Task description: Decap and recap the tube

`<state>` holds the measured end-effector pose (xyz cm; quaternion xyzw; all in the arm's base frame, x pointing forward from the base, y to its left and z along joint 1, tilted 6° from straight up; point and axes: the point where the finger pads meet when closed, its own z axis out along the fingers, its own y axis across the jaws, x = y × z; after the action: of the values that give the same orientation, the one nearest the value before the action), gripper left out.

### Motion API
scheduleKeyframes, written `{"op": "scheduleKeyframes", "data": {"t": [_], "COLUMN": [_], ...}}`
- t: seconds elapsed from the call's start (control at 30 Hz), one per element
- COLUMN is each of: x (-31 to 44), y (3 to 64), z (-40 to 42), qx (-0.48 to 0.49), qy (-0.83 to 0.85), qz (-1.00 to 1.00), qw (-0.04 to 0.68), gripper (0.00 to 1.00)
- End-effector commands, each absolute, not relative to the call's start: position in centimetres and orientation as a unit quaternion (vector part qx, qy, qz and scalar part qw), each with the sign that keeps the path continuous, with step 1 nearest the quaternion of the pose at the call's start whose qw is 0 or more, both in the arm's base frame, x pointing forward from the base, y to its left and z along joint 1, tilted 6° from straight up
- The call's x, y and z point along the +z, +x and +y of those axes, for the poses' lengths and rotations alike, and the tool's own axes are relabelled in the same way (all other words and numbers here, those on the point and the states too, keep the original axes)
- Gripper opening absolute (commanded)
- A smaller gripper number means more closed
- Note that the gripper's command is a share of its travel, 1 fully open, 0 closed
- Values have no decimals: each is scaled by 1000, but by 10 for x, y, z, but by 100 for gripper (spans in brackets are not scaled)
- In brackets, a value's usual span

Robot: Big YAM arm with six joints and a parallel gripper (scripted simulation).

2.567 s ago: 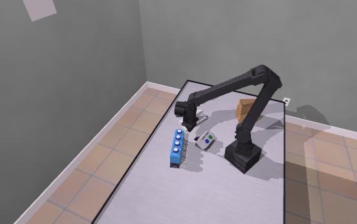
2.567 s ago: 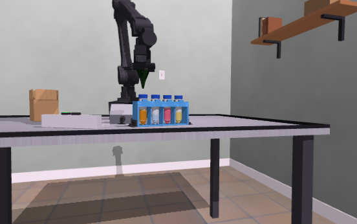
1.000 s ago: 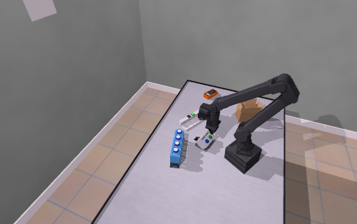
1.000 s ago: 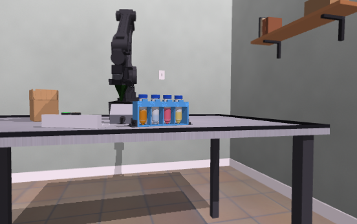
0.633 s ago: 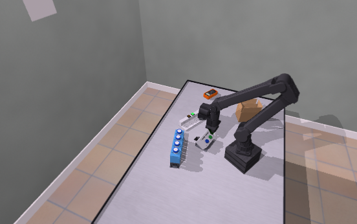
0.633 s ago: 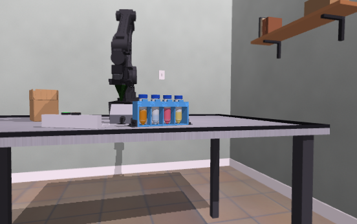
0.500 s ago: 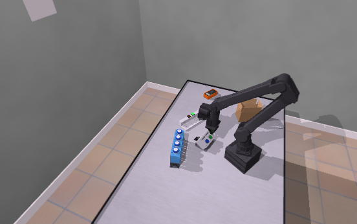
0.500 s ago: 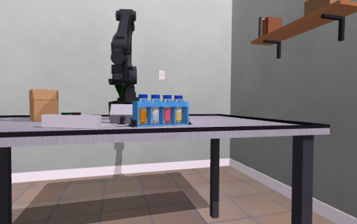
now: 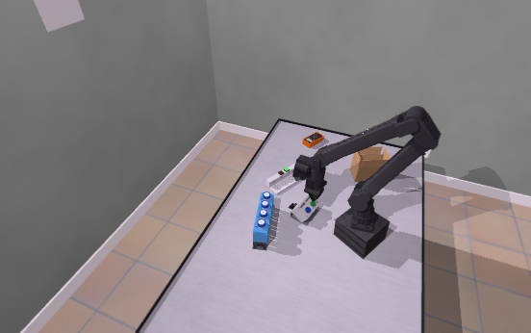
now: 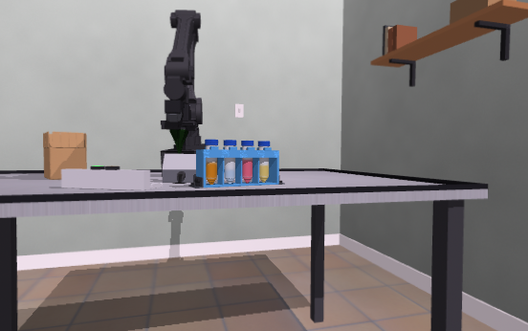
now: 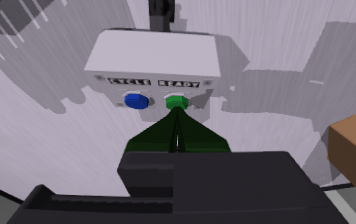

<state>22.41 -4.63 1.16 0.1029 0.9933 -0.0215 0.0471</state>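
Fingers pinched fully together, holding nothing, tips just above the READY key [image 11: 176,101] at frame centre, right of CYCLE [image 11: 136,101]. The key looks small, stiff, probably slick; push squarely on its face.

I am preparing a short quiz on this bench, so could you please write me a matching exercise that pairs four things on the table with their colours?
Things:
1. CYCLE key
2. READY key
3. cardboard box
4. meter at the table's far edge

Colours:
A. orange
B. green
C. brown
D. blue

Pairs: 1-D, 2-B, 3-C, 4-A. The shut tool points its tips at the READY key.
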Motion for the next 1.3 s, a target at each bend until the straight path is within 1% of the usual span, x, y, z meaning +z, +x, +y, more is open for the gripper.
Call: {"op": "scheduleKeyframes", "data": {"t": [0.0,1.27], "x": [11,9], "y": [227,224], "z": [-43,-42], "qx": [-20,-20], "qy": [92,98], "qz": [994,993], "qw": [55,61], "gripper": [0,0]}}
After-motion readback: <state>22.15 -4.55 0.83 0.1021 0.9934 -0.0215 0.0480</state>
